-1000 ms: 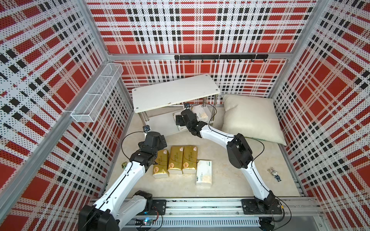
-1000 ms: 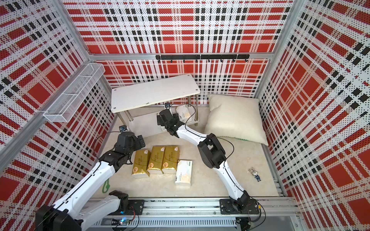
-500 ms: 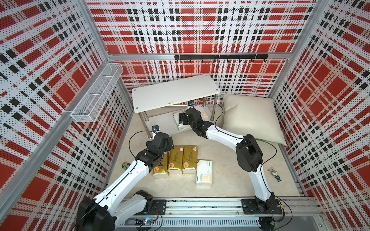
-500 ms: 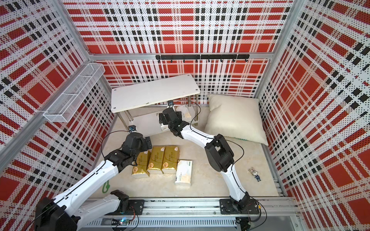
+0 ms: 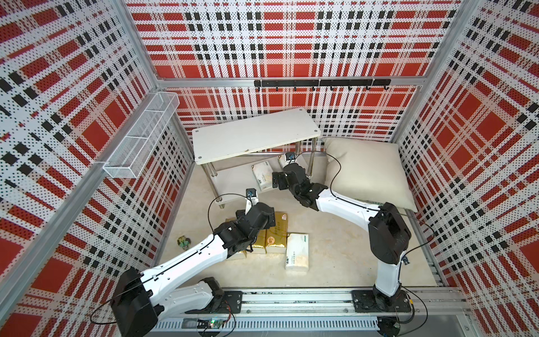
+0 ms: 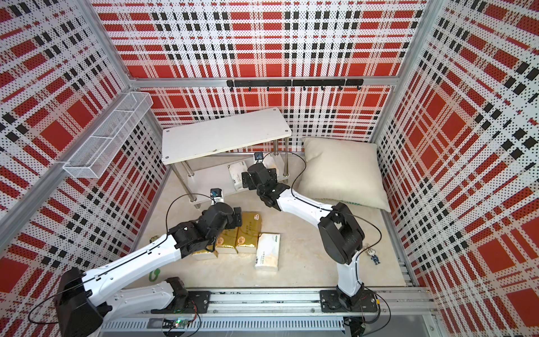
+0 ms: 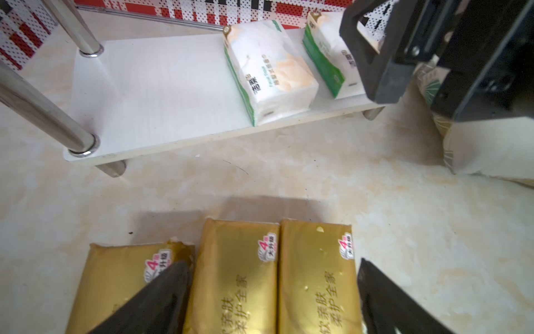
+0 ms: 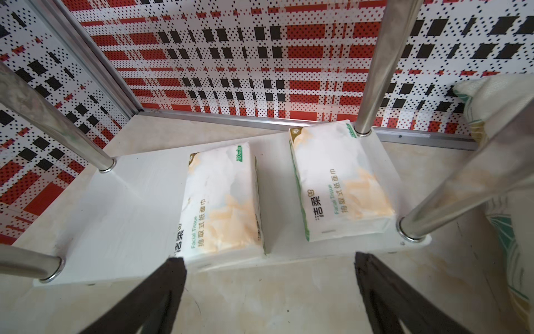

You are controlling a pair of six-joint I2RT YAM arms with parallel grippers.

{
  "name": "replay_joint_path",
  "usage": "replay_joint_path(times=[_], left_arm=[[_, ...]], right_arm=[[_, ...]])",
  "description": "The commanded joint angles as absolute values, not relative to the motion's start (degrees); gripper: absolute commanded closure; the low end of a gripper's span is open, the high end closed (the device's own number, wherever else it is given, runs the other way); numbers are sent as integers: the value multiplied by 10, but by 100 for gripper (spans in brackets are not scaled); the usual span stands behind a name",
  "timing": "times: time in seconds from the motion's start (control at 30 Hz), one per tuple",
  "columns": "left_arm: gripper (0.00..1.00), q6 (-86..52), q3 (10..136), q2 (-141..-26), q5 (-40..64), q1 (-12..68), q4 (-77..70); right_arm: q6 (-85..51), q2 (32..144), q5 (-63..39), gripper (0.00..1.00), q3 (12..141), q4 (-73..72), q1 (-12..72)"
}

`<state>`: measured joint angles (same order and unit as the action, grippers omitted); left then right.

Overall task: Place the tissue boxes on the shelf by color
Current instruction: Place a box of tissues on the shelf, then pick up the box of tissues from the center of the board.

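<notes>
Three gold tissue boxes lie side by side on the floor, also seen in both top views. My left gripper hovers open over them, its fingers spanning the middle and right packs. Two white tissue boxes rest on the shelf's lower board. My right gripper stands open and empty just in front of that board. A third white pack lies on the floor beside the gold ones. The shelf's top board is bare.
A large cream pillow leans right of the shelf. A wire basket hangs on the left wall and a black hook rail on the back wall. A small green toy and a key charm lie on the floor.
My left arm has swung right, from beside the gold packs to over them. The right gripper has drawn slightly back from the shelf and its elbow has shifted right.
</notes>
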<state>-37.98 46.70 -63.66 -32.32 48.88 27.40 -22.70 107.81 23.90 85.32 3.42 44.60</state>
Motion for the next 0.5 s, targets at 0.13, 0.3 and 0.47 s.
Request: replay_joint_path(times=[0.13,0.3,0.47], left_arm=[[5,-469,502,-676,-334,599,301],[5,-496,508,-702,-330,652,306],[5,-514,528,-731,-328,702,305]], right_arm=[[-242,997,258,0,787,102,442],[-258,950,260,0,731,128,434],[-268,889,265,0,674,155,426]])
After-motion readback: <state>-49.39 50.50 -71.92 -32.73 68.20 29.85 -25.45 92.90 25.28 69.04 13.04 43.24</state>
